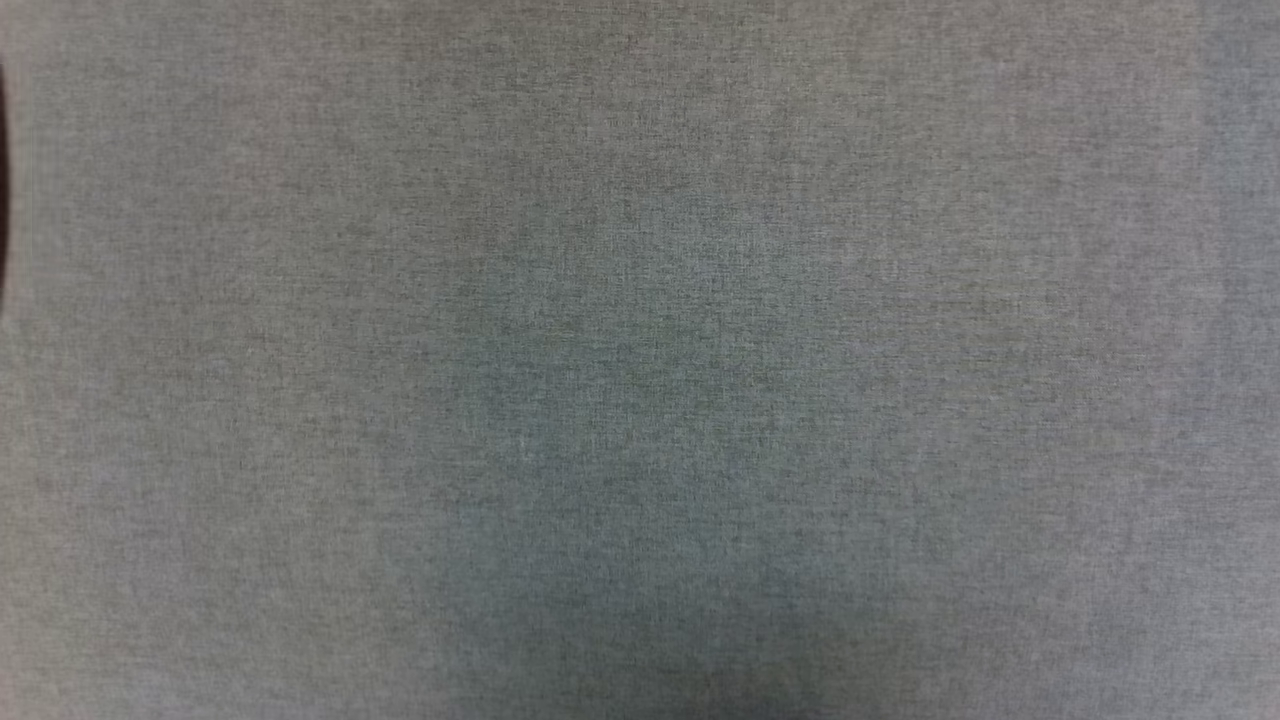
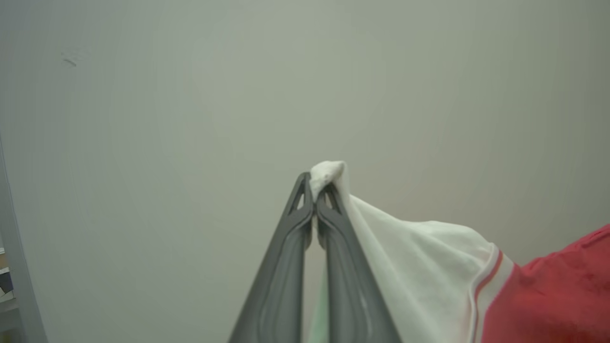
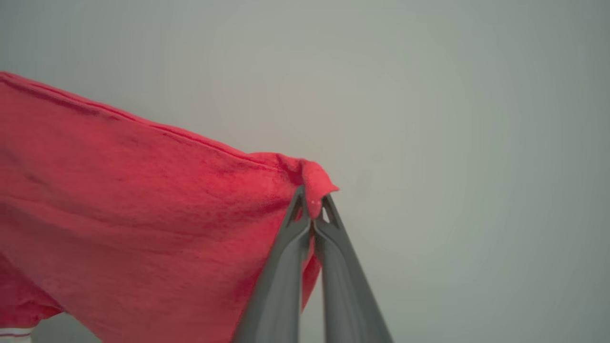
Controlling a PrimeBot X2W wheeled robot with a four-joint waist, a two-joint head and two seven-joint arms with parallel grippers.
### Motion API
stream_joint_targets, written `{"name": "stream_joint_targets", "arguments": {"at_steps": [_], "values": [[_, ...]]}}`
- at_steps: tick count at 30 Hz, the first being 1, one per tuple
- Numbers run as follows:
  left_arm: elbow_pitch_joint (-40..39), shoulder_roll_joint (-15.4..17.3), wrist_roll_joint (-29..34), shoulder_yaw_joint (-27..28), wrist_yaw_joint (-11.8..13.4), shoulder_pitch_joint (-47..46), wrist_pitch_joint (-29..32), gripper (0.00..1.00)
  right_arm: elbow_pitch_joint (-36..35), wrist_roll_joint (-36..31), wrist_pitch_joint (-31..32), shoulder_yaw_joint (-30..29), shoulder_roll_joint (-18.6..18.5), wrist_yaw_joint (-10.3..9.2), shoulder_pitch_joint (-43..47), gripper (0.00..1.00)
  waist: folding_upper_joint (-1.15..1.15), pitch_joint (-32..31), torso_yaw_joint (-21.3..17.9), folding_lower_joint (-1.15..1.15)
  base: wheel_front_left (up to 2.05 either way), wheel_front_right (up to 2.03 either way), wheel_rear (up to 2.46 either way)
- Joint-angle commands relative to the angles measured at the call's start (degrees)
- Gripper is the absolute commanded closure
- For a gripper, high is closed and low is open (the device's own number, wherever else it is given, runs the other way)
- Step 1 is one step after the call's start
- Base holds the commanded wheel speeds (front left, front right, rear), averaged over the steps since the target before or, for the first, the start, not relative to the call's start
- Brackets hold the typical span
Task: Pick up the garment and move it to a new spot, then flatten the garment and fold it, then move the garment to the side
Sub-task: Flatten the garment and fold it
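The left pincer (image 2: pixel 314 193) is clamped on a white sleeve tip of the garment (image 2: pixel 548 290) at centre frame and the right pincer (image 3: pixel 312 200) pinches a red corner, so it hangs stretched between them, apparently above the grey surface (image 1: pixel 640 360), likely to be carried or spread flat. No lettering or brand is readable on the red face shown.

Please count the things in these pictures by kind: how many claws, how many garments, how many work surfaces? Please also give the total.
Claws: 2, the left claw and the right claw, each shut on cloth.
Garments: 1, the red and white garment, held by both claws.
Surfaces: 1, the grey woven surface.
Total: 4
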Motion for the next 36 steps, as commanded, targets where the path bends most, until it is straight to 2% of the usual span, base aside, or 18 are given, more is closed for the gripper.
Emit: {"name": "stream_joint_targets", "arguments": {"at_steps": [1,10,15,23,36], "values": [[0.69,0.11,-0.46,0.09,0.12,2.12,-0.75,1.00,0.77,0.92,-1.09,0.92,0.51,-0.02,0.79,1.00,0.00,-0.02,-0.15,-0.01,0.00,0.00,0.00],[1.48,-0.17,-2.46,0.14,0.12,18.22,-2.77,1.00,2.49,5.54,-5.82,7.46,0.33,-0.02,13.56,1.00,0.00,-3.83,0.14,-0.01,0.00,0.00,0.00],[-4.31,0.22,-2.84,1.36,0.25,30.46,-2.85,1.00,1.44,9.00,-7.83,10.43,-0.54,-0.02,21.29,1.00,0.00,-7.38,0.17,-0.01,0.00,0.00,0.00],[-12.90,-1.55,-4.21,4.21,1.62,50.49,-2.86,1.00,-0.89,13.00,-10.00,15.63,-3.33,-0.02,34.71,1.00,0.00,-14.21,0.55,-0.01,0.00,0.00,0.00],[-18.36,-2.52,-4.29,3.56,2.83,80.82,-2.87,1.00,-4.35,18.94,-12.21,18.89,-5.34,-0.02,57.58,1.00,0.00,-26.31,0.89,-0.01,0.00,0.00,0.00]]}}
